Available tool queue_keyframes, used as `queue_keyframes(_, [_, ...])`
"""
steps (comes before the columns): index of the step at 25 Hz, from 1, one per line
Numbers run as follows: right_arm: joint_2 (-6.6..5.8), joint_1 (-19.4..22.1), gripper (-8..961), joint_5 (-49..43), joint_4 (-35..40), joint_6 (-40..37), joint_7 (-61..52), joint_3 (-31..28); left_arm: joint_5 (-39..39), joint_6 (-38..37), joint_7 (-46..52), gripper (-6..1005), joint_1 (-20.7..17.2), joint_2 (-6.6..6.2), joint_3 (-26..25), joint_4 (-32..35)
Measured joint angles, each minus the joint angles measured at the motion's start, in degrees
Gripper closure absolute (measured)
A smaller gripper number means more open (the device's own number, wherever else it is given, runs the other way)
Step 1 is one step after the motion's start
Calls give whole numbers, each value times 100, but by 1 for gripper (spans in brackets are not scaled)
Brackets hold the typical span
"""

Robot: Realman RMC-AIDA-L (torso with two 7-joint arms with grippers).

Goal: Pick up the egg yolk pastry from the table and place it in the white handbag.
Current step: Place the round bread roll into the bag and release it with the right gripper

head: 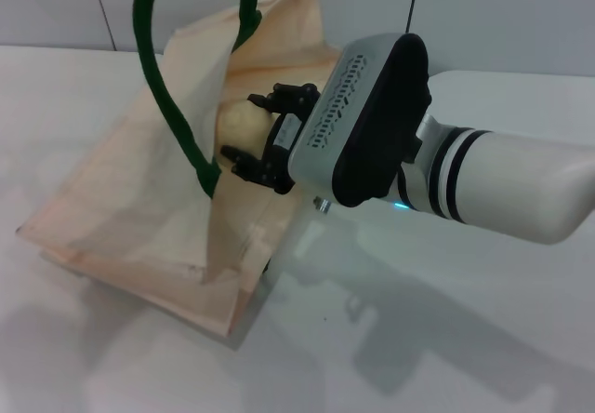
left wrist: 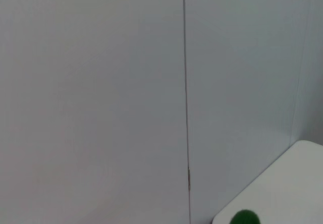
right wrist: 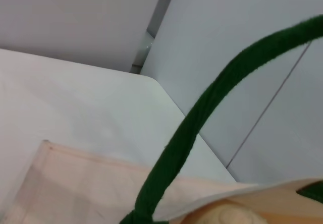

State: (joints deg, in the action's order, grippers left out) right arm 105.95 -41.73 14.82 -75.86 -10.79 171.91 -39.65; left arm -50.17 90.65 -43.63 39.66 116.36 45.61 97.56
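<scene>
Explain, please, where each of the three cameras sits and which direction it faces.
Head view: from the robot's head, looking forward and down at the table; shows the right arm, its right pincer holding the egg yolk pastry at the mouth of the white handbag.
Left wrist view: faces the wall; no body part shows.
Right wrist view: looks past the green handle toward the pastry.
Shared: handbag, handle and pastry, in the head and right wrist views.

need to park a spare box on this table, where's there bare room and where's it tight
Bare table lies in front of the right arm and right of the bag, and again far left, behind the bag. It is tight at the bag's mouth: the right pincer, the pastry it holds and the green handle crowd together.
</scene>
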Motion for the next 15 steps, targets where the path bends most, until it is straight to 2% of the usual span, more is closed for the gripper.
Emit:
queue_keyframes(7, [193,-58,327,-209,393,39,-1,-74,-7,5,31,842,-60,8,56,3])
queue_keyframes(15, [216,-56,328,-270,437,53,-4,-104,-15,18,111,831,-135,19,155,136])
